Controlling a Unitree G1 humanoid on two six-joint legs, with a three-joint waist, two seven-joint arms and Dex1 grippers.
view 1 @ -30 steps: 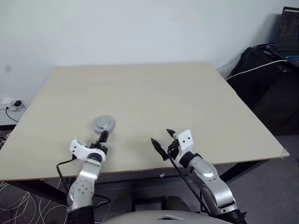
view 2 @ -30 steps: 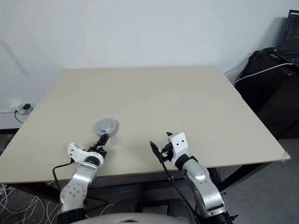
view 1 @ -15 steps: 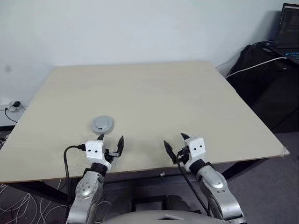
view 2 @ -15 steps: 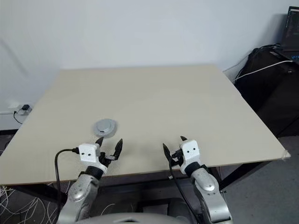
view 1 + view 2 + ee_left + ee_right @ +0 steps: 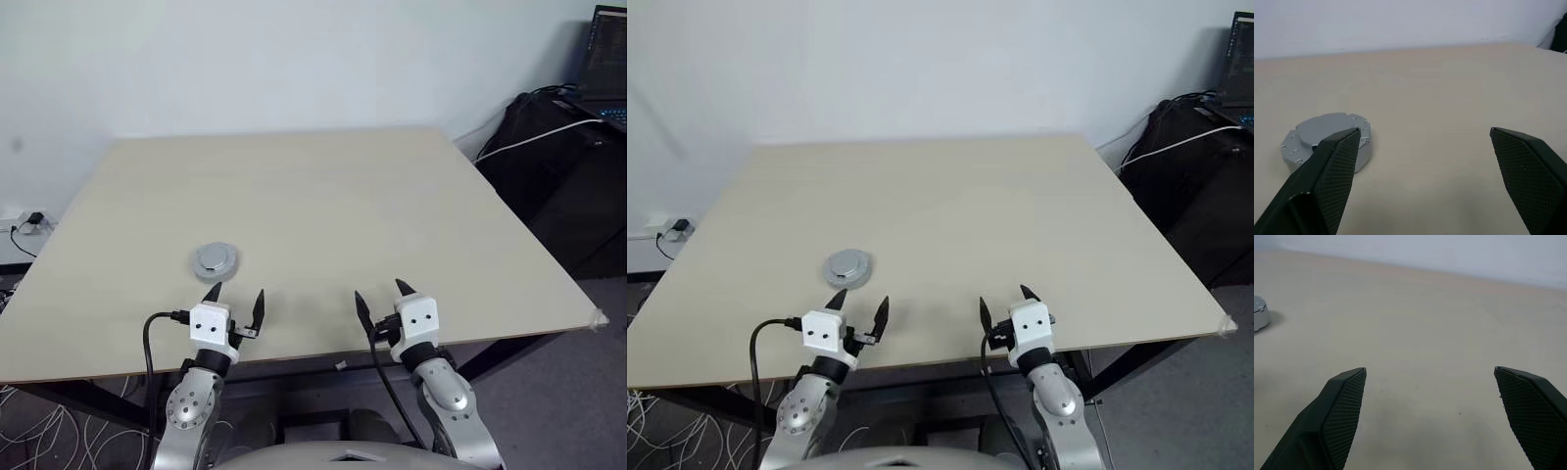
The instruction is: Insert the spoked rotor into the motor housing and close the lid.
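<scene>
The motor housing [image 5: 217,259] is a low grey round part on the tan table [image 5: 323,196], front left of centre. A raised round cap, seemingly the lid, sits flat on top of it [image 5: 1327,142]. The spoked rotor is out of view. My left gripper [image 5: 236,296] hovers open and empty at the table's front edge, just in front of the housing and apart from it. My right gripper [image 5: 379,292] is level with it to the right, also open and empty. The right wrist view catches the housing's edge [image 5: 1259,313] far off to the side.
A black bag [image 5: 549,157] with a white cable and a laptop [image 5: 605,59] stand past the table's right edge. A wall socket [image 5: 29,220] with cables sits low at the left. The wall runs behind the table's far edge.
My left gripper has rolled from lying on its side to level and drawn back from the housing. My right gripper has shifted to the right. Both stayed open.
</scene>
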